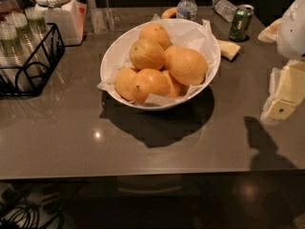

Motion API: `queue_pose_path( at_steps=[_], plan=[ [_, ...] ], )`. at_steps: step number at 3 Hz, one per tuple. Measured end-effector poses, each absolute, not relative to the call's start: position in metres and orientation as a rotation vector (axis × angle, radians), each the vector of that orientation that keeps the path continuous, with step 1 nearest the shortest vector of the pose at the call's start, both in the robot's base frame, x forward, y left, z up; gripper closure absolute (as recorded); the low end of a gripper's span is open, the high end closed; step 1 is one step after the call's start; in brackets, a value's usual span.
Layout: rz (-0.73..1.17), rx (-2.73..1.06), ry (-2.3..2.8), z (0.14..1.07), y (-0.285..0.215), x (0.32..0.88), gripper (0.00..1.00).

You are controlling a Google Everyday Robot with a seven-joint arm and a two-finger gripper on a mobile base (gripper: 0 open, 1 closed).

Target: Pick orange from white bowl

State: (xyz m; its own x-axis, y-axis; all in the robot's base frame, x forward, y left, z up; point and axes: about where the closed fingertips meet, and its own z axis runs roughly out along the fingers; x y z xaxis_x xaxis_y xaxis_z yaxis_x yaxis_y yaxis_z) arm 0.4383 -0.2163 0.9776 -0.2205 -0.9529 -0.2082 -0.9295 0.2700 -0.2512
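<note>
One camera only, set high at the near edge of the desk (71, 128), looking forward and down across it from fairly close. The white bowl (108, 61) sits upper centre of frame; the gripper (280, 109) pokes in at the right edge, mid-height.

A glossy white bowl (110, 56) is lined with crinkled white paper (204, 36). The orange (188, 66) has smooth, softly shining skin. The desk (71, 128) is smooth grey-brown, polished enough to reflect light spots. At the right edge, above the desk, the claw (280, 106) looks like matt cream plastic. Behind the bowl are a clear plastic bottle (187, 6) and a shiny metal can (241, 23).
</note>
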Motion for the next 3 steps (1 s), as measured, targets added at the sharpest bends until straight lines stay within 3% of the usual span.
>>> queue_pose_path(
  at_steps=[3],
  plan=[
    [-0.012,-1.745,2.138,0.985,-0.197,0.457,0.0]
  ],
)
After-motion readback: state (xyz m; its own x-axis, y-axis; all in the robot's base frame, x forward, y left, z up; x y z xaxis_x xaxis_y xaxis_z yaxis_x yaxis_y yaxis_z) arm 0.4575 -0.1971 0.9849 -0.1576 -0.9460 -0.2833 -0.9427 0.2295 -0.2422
